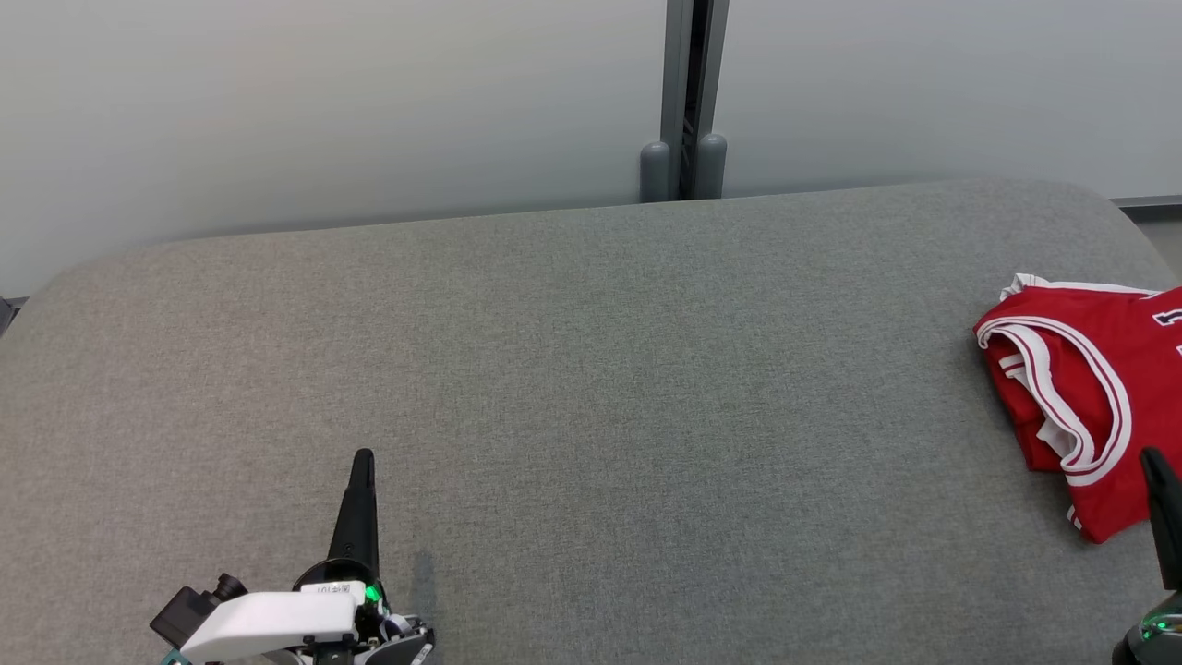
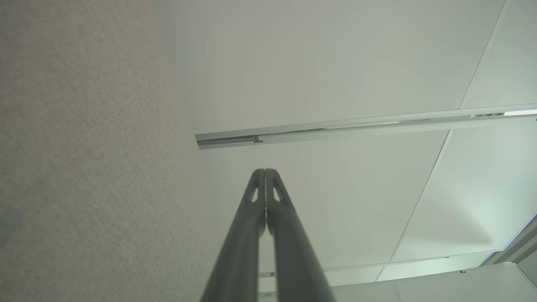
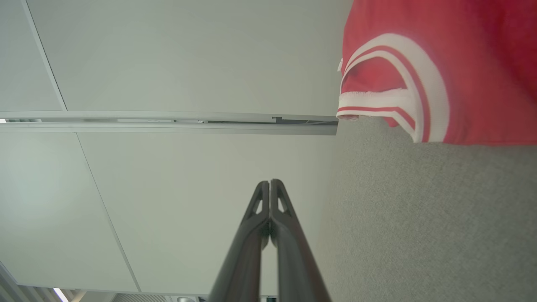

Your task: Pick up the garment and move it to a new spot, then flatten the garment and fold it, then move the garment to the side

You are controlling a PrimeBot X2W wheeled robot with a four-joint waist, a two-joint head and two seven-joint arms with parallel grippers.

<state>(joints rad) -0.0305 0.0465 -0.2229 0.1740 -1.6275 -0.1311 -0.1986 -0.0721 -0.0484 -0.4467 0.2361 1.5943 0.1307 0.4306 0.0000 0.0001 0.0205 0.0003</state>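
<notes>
The garment point(image 1: 1080, 388) is a red sleeveless jersey with white and red trim, lying folded at the far right of the grey padded table point(image 1: 591, 369), partly cut off by the head view's edge. In the right wrist view the garment point(image 3: 440, 71) fills the upper right corner. My right gripper point(image 1: 1154, 457) is shut and empty, its tip just in front of the jersey's near edge; its fingertips point(image 3: 269, 184) press together. Far from the jersey, at the table's lower left, my left gripper point(image 1: 363, 457) is shut on nothing, its fingertips point(image 2: 265, 173) touching.
Pale wall panels point(image 1: 323, 102) stand behind the table, split by a grey post point(image 1: 685, 102) with two rounded feet. The table's back edge curves down at both corners. Grey cloth surface stretches between the two grippers.
</notes>
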